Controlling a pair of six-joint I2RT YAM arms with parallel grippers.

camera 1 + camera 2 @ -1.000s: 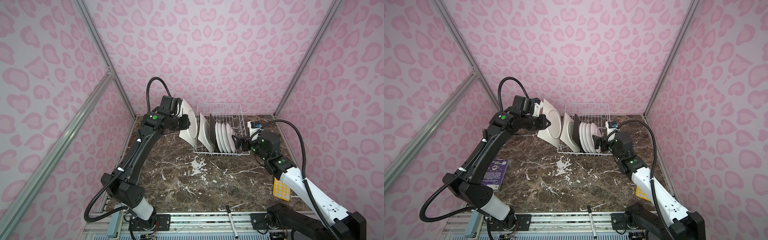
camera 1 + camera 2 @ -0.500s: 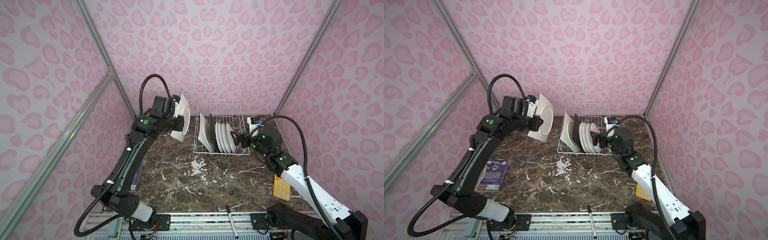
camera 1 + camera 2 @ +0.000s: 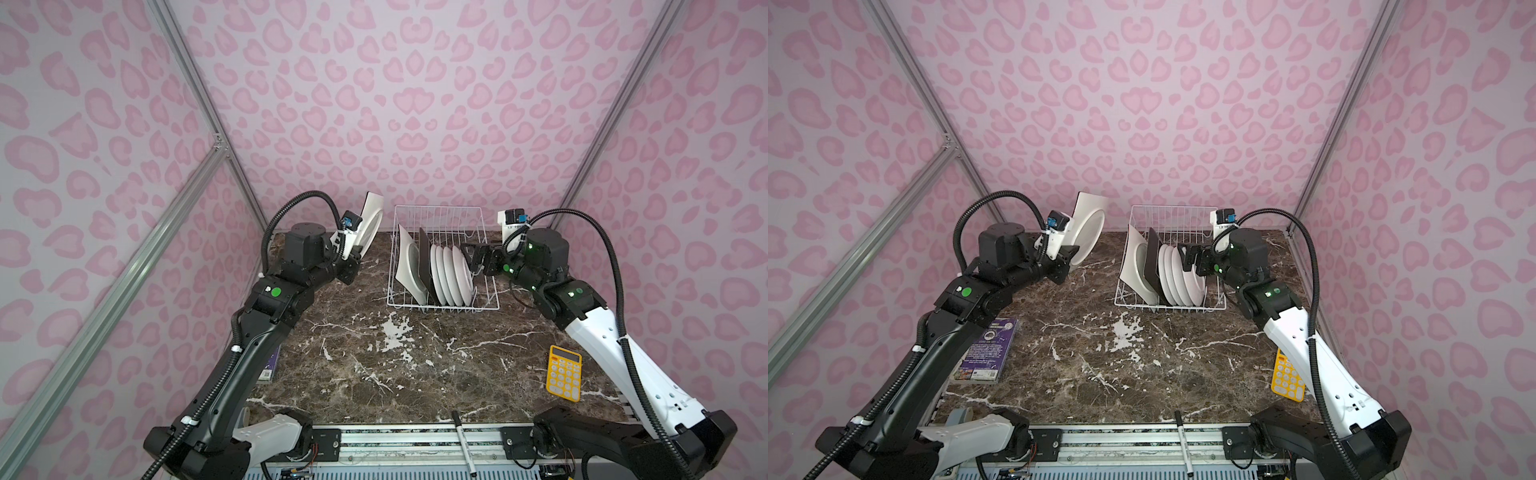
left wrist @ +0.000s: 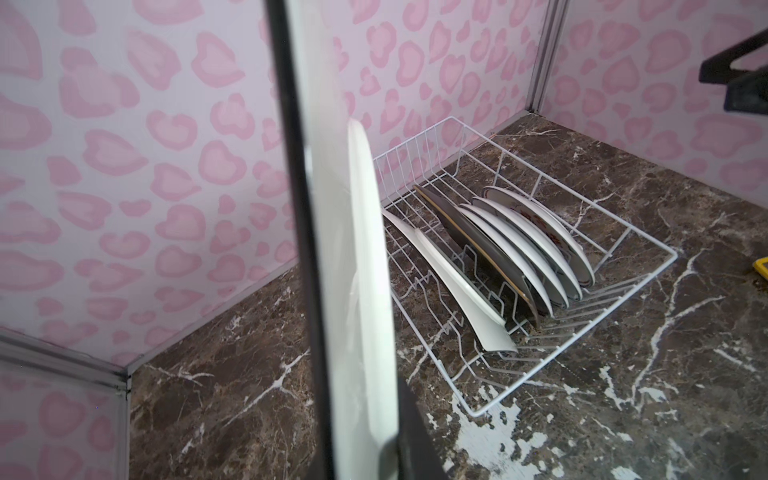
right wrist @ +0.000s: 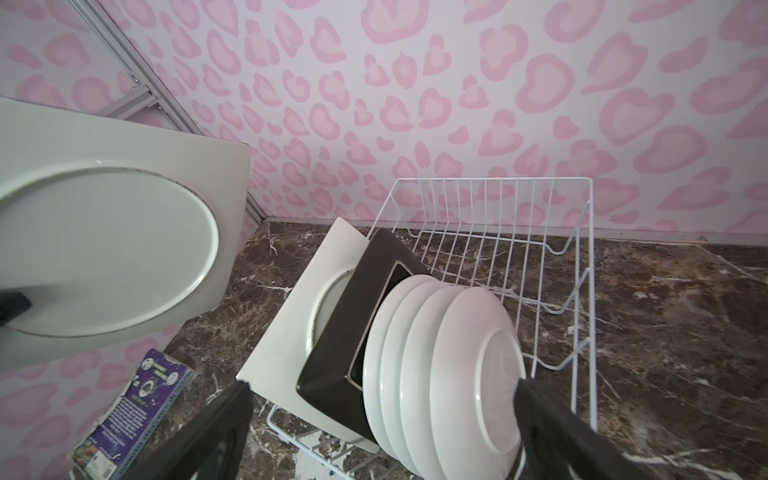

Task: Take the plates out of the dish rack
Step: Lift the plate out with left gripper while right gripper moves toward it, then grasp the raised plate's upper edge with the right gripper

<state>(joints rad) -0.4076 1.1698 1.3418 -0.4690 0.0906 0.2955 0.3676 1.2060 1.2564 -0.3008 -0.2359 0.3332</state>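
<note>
1. Leftward and higher than 1 second before, the left gripper [image 3: 354,248] had carried the held square plate [image 3: 370,218] clear of the dish rack [image 3: 438,206], its fingers clenched on the plate's lower part. The right gripper [image 3: 473,261] had risen towards the racked stack.
2. The right gripper's jaws stood spread wide and grasped nothing, just beside the rim of the outermost of the 4 round white plates [image 3: 453,274]. Whether it touched that plate could not be told.
3. The held square plate hung on edge in the air, apart from the rack on its left side.
4. Left in the rack, leaning among the prongs, were the racked white square plate [image 3: 404,266], then the dark square plate [image 3: 424,266], then the 4 round ones.
5. The step in hand looked like passing the held plate over to the right gripper. Doing it well likely meant turning the plate in the air so that its free edge met the right gripper's open jaws. The left fingers should let go only once the right gripper held the plate, since a drop on edge could chip it.
6. The right gripper would probably do best to take the held square plate by its free edge, above the rack, so as not to disturb the racked plates.
7. As for writing, the print on the purple case was too small to read. The yellow calculator [image 3: 564,372] showed keys but no legible marks, and no brand was visible elsewhere.
</note>
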